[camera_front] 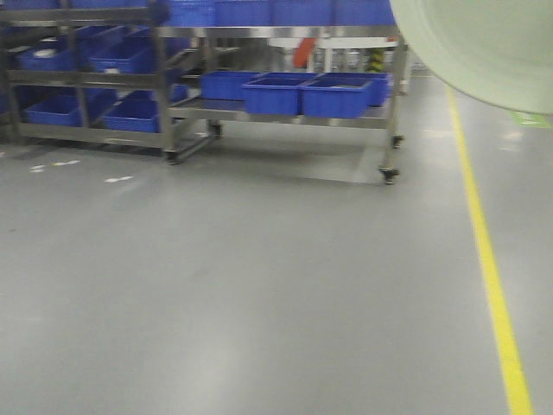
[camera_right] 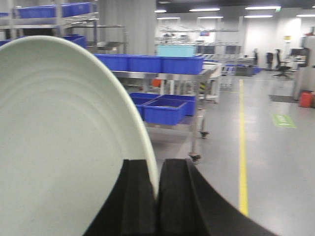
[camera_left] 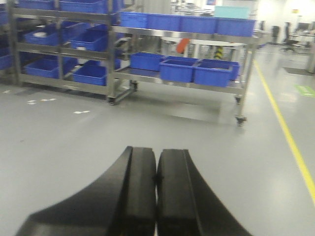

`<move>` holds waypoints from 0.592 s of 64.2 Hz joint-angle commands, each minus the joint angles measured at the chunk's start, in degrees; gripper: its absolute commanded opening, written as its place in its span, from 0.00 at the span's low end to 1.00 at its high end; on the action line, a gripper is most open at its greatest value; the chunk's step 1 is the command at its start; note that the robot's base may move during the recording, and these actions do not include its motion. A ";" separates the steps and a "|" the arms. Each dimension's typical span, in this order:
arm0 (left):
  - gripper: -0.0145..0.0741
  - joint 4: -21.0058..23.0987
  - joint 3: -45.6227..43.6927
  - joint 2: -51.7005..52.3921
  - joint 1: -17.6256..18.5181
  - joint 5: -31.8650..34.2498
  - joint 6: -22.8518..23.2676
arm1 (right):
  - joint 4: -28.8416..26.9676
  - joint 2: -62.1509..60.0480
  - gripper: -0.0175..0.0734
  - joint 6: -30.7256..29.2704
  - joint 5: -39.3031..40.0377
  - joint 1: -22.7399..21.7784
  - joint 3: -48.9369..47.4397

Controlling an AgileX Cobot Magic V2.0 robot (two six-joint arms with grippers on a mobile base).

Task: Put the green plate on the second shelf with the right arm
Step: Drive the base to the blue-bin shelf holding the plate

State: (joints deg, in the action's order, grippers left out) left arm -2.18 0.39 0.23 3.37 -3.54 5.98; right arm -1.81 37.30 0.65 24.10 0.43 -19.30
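The green plate (camera_right: 64, 142) fills the left half of the right wrist view, pale sage with a low rim, held on edge. My right gripper (camera_right: 157, 169) is shut on its rim, one black finger on each face. In the front view the same green plate (camera_front: 484, 47) hangs in the top right corner, high above the floor; the gripper itself is hidden behind the plate. My left gripper (camera_left: 156, 157) is shut with nothing between its pads, hovering over bare floor. The metal shelf rack (camera_front: 285, 108) stands ahead, its tiers loaded with blue bins.
Several blue bins (camera_front: 333, 95) sit on the wheeled rack's lower tier and more on the top tier (camera_left: 197, 22). A second rack with bins (camera_front: 78, 78) stands at the left. A yellow floor line (camera_front: 488, 259) runs along the right. Grey floor (camera_front: 242, 285) lies between me and the racks.
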 commanded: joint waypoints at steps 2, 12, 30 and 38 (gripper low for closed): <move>0.31 0.16 2.34 0.99 0.25 4.73 0.25 | -0.47 -0.32 0.23 0.17 6.28 -0.27 -1.80; 0.31 0.16 2.34 0.99 0.25 4.73 0.25 | -0.47 -0.32 0.23 0.17 6.28 -0.27 -1.80; 0.31 0.16 2.34 0.99 0.25 4.73 0.25 | -0.47 -0.32 0.23 0.17 6.28 -0.27 -1.80; 0.31 0.16 2.34 0.99 0.25 4.73 0.25 | -0.47 -0.32 0.23 0.17 6.28 -0.27 -1.80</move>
State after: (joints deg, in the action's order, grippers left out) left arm -2.18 0.39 0.23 3.37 -3.54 5.98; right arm -1.81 37.30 0.65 24.10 0.43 -19.30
